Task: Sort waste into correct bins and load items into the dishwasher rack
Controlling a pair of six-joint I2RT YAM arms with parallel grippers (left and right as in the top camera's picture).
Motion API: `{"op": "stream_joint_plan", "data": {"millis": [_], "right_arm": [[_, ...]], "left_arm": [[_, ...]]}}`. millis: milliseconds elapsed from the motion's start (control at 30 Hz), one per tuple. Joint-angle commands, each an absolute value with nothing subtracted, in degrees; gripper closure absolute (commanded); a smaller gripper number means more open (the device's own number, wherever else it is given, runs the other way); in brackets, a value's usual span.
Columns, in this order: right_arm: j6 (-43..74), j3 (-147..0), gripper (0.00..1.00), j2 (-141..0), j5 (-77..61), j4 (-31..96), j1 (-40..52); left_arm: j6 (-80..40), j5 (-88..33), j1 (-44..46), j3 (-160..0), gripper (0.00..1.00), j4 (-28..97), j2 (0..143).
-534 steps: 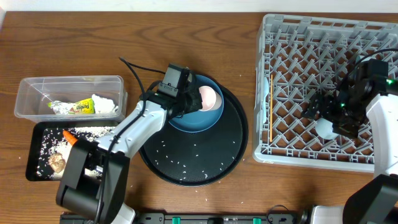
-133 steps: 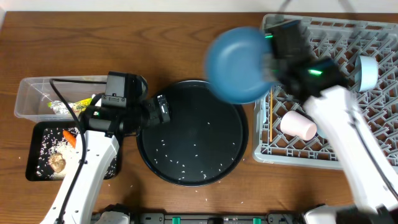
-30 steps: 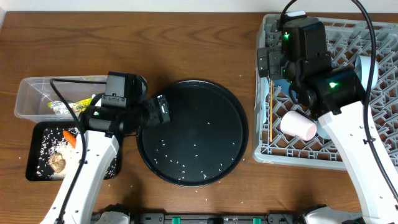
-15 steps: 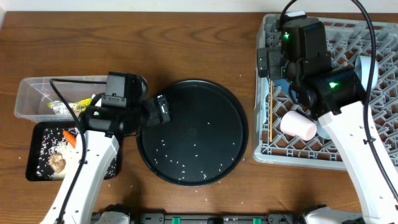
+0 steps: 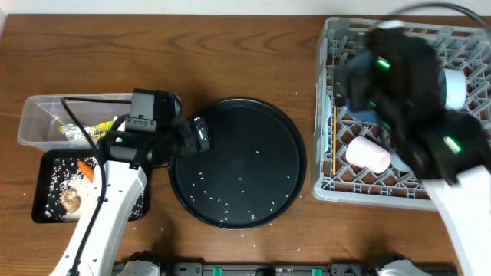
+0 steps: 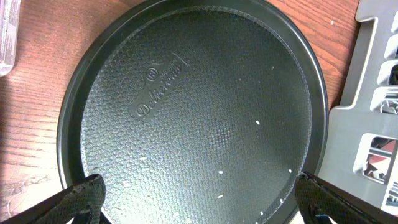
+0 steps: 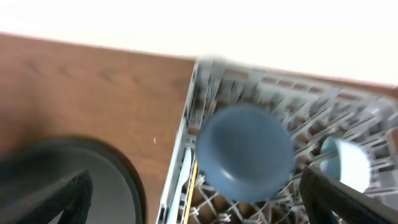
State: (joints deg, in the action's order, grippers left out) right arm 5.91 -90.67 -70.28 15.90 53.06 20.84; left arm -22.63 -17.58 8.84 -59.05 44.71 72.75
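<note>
The dark-blue bowl (image 7: 244, 152) leans in the dishwasher rack (image 7: 186, 143), free of my right gripper (image 7: 193, 180), whose fingers stand open above it. From overhead that arm is a blur over the rack (image 5: 368, 188). Near its front left corner lies the pink cup (image 5: 368, 156); the light-blue cup (image 5: 455, 88) sits further right. A chopstick (image 5: 335, 142) lies along the left side. My left gripper (image 6: 199, 183) hangs open and empty over the round black tray (image 6: 186, 93). The clear tub (image 5: 46, 107) holds a wrapper (image 5: 103, 131). Carrot (image 5: 85, 169) and a brown lump (image 5: 70, 201) lie in the black tray (image 5: 40, 201).
Scattered rice grains (image 5: 230, 195) lie on the round black tray (image 5: 288, 130) at the table's middle. The tub and black tray sit at the left edge, close to my left arm. Bare wood shows along the back of the table.
My right arm has moved fast to the right over the rack and is now blurred, leaving the bowl in the rack. The left arm has moved up and aside and opened its gripper.
</note>
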Motion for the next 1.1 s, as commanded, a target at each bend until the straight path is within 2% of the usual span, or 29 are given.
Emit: {"op": "stream_joint_plan", "data": {"millis": [0,567,867,1067], "right_arm": [[6.8,-91.4,0.01,-62.2,16.0,53.4,21.1],[6.5,-88.4,0.01,-33.8,16.6,53.6,18.7],[6.7,-73.6,0.01,-19.7,17.6,52.9,13.1],[7.3,-58.5,0.01,-9.6,13.6,46.9,11.7]], "left_arm": [[-22.3,-17.0,8.7,-59.2,0.02,44.8,72.7],[-22.3,-17.0,8.7,-59.2,0.02,44.8,72.7],[-22.3,-17.0,8.7,-59.2,0.02,44.8,72.7],[-22.3,-17.0,8.7,-59.2,0.02,44.8,72.7]]}}
